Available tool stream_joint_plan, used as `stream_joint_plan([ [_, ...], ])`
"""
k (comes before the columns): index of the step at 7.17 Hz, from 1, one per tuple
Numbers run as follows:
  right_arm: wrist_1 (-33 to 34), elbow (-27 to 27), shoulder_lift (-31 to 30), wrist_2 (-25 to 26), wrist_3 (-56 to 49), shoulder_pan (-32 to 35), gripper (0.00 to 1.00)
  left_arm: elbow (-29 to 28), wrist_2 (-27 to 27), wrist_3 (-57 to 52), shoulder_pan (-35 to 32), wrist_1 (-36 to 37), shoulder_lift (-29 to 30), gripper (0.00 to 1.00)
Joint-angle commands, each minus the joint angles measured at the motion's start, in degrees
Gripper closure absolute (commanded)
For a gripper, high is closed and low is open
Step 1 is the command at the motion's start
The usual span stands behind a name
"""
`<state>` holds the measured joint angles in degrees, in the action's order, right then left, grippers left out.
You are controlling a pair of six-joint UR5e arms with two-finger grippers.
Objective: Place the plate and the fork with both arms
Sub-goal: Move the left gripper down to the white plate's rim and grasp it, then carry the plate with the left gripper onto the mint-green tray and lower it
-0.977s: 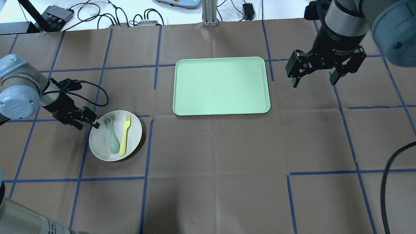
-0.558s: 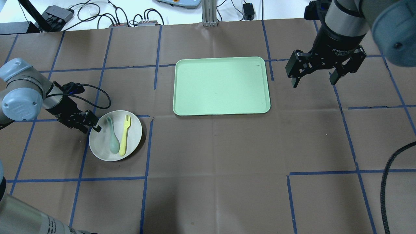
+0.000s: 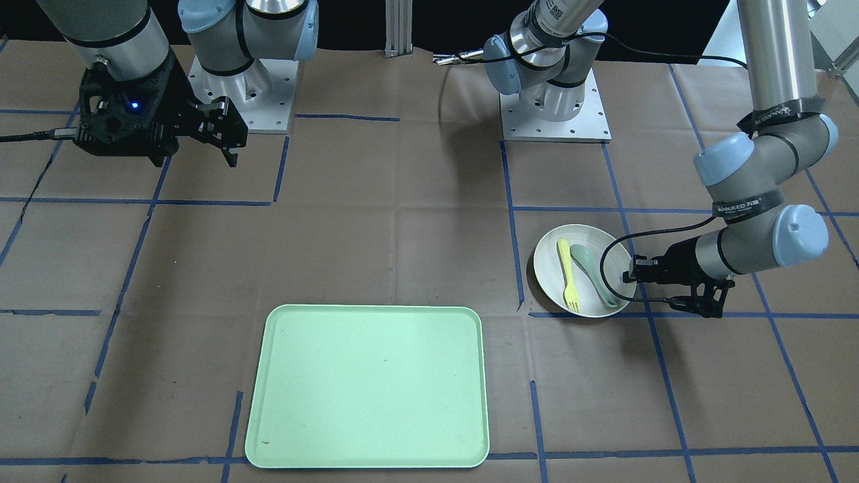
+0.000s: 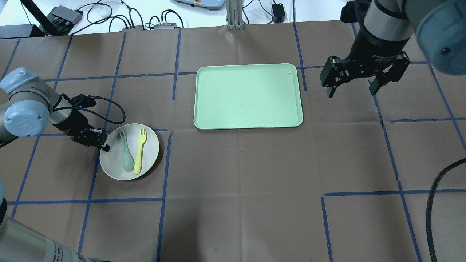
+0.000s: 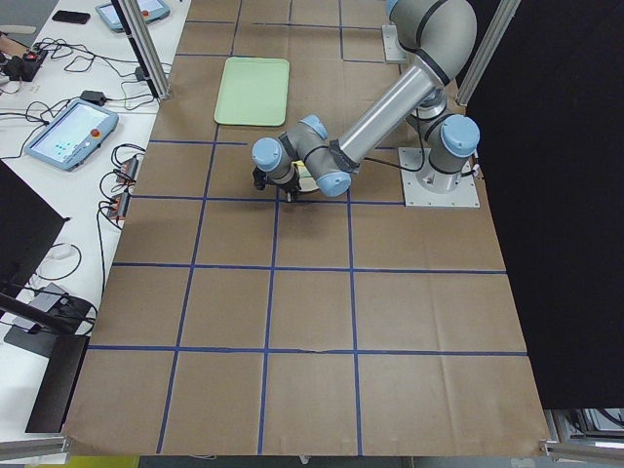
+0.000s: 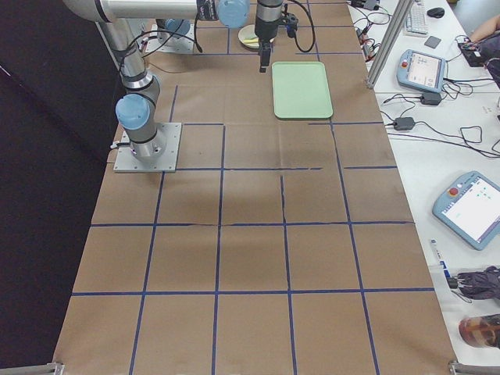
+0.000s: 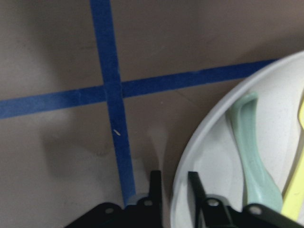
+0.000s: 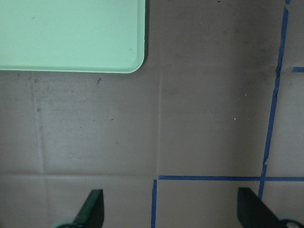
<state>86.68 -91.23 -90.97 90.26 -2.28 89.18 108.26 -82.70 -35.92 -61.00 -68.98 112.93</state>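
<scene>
The off-white plate [image 4: 150,143] sits on the table's left side, with the yellow fork [image 4: 139,151] and a grey-green spoon [image 4: 126,153] lying in it. My left gripper [image 4: 103,145] is low at the plate's left rim. In the left wrist view its fingers [image 7: 154,190] are on either side of the rim [image 7: 199,142]. In the front view the plate [image 3: 547,268], fork [image 3: 568,275] and left gripper [image 3: 632,280] show on the right. My right gripper [image 4: 351,89] hangs open and empty above the table, right of the tray.
The pale green tray [image 4: 248,96] lies at mid-table with nothing on it; it also shows in the front view [image 3: 368,386] and the right wrist view [image 8: 71,33]. Blue tape lines cross the brown paper. Cables and boxes lie past the far edge.
My left gripper has moved in onto the plate's left rim and its fingers are closing on it. The right arm has not moved.
</scene>
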Motion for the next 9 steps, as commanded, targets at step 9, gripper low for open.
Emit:
stream_joint_plan([
  [9,-0.02,0.0,0.0,0.0,0.0,-0.06,0.0,-17.66,12.91,27.81,-25.08,-0.1,3.39,1.0],
])
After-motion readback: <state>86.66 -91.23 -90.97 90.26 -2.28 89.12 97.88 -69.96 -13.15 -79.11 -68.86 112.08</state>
